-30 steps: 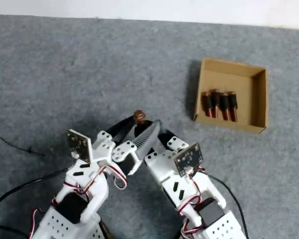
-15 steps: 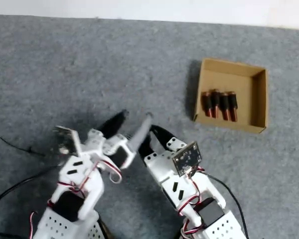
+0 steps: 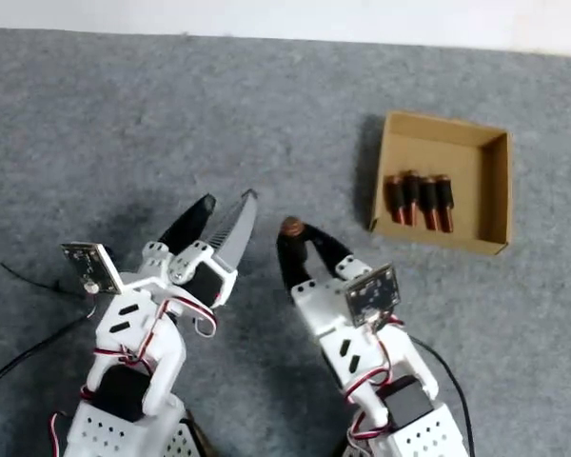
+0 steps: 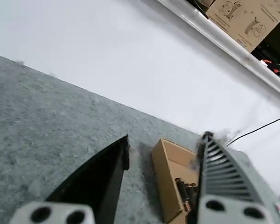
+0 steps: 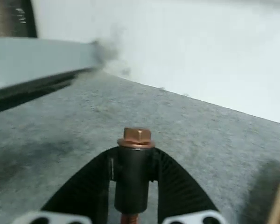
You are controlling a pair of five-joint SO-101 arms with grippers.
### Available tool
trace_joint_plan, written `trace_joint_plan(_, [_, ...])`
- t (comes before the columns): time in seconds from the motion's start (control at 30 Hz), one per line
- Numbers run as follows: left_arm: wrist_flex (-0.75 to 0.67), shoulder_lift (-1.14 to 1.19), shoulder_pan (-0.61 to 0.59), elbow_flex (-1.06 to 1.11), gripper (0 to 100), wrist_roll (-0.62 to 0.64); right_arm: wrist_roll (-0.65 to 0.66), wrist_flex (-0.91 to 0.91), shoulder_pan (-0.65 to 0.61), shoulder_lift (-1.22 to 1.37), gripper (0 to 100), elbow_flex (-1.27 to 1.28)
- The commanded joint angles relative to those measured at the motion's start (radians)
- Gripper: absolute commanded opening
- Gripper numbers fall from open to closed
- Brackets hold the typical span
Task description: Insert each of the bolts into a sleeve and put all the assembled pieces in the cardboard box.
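Far left: thin black cable [image 3: 38, 283] lies on the grey mat [image 3: 124, 124], left of the left arm.

Left gripper [image 3: 227, 200]: jaws spread wide, nothing between them. The black finger [image 3: 192, 221] is on the left and the grey ribbed finger [image 3: 234, 225] on the right, tips pointing far and a bit right. It's well above the mat. From the left wrist view, the same gripper [image 4: 166, 136] frames the cardboard box [image 4: 167, 161] in the gap between its fingers, with the assembled pieces [image 4: 183, 190] visible inside.

Centre: right gripper [image 3: 298, 238] is just right of the left one, apart, not touching. It's pinching one assembly. In the right wrist view the right gripper [image 5: 133, 161] has both black fingers pressed against a black sleeve [image 5: 132, 177], which stands upright between them. The bolt [image 5: 136, 136] is in the sleeve, its copper hex head seated on the sleeve's top end. A bit of copper also shows below the sleeve. From the high view the bolt head [image 3: 291, 227] shows at the fingertips. This assembly is outside the box, well left and near of it.

Right: cardboard box [image 3: 457, 157] sits on the mat, open top, far-right of the right gripper. Four assembled pieces [image 3: 419, 202] lie in it side by side in a row, in the near-left part. Their dark ends point far and their copper ends near.
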Motion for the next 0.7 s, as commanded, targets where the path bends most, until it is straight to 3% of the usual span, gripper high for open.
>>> trace_joint_plan(0.0, [0.000, 0.004, -0.007, -0.035, 23, -0.058, -0.008, -0.010, 0.097, -0.019, 0.7, 0.113])
trace_joint_plan(0.4, [-0.002, -0.004, -0.008, 0.054, 23, -0.127, -0.008, -0.277, 0.343, 0.105, 0.5, 0.113])
trace_joint_plan(0.67, [-0.002, -0.002, -0.007, 0.061, 23, -0.126, -0.009, -0.473, 0.496, 0.558, 0.5, -0.124])
